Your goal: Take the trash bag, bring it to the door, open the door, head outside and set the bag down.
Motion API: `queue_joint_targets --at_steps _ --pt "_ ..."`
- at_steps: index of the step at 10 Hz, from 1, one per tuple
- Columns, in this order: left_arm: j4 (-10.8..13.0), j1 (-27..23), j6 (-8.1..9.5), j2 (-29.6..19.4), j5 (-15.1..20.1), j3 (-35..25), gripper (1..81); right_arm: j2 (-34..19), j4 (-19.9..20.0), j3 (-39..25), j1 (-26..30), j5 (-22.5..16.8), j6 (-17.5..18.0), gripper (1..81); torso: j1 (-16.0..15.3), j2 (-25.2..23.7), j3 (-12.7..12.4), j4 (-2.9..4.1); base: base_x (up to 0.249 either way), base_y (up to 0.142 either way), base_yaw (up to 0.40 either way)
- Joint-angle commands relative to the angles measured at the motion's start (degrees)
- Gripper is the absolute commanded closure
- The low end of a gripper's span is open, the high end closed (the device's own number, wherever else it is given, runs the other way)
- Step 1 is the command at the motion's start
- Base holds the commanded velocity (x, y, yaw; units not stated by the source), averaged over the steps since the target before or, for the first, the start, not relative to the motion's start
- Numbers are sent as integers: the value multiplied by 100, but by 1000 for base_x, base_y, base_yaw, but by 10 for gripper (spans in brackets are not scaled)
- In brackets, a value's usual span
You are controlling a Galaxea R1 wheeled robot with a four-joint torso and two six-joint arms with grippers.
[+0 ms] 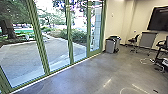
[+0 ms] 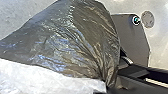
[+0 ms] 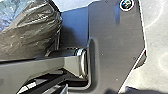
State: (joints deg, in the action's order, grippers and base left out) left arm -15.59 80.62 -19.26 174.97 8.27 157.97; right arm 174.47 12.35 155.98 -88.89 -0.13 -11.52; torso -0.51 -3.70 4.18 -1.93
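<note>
The dark, shiny trash bag (image 2: pixel 75 40) looms large in the left wrist view, its plastic drawn into tight folds at my left gripper (image 2: pixel 107 86), which is shut on the gathered part. A crumpled whitish surface (image 2: pixel 45 78) runs along the bag's edge. The same bag (image 3: pixel 27 30) shows in the right wrist view, beyond a jointed bar of the robot. In the head view, a green-framed glass door panel (image 1: pixel 94 52) stands at the right end of the glazed wall, some way ahead.
Green-framed windows (image 1: pixel 47 60) run along the left, with paving (image 1: pixel 22 56) and trees outside. Grey bins (image 1: pixel 110 45) stand by the wall just right of the door panel. Chairs (image 1: pixel 134 41), a grey cabinet (image 1: pixel 147 40) and floor cables (image 1: pixel 147 60) are to the right.
</note>
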Motion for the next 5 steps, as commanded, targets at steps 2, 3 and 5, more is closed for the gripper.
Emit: queue_joint_targets --at_steps 2,3,5 --pt "4 -375 -8 12 369 15 811 29 -13 -16 280 -365 0 10 0 0 0 0 143 0 0" --pt "4 -375 -16 12 369 6 811 29 -13 -16 280 -365 1 10 0 0 0 0 143 0 0" --pt "4 -384 -7 21 369 6 811 20 -13 -16 280 -365 -8 10 0 0 0 0 143 0 0"
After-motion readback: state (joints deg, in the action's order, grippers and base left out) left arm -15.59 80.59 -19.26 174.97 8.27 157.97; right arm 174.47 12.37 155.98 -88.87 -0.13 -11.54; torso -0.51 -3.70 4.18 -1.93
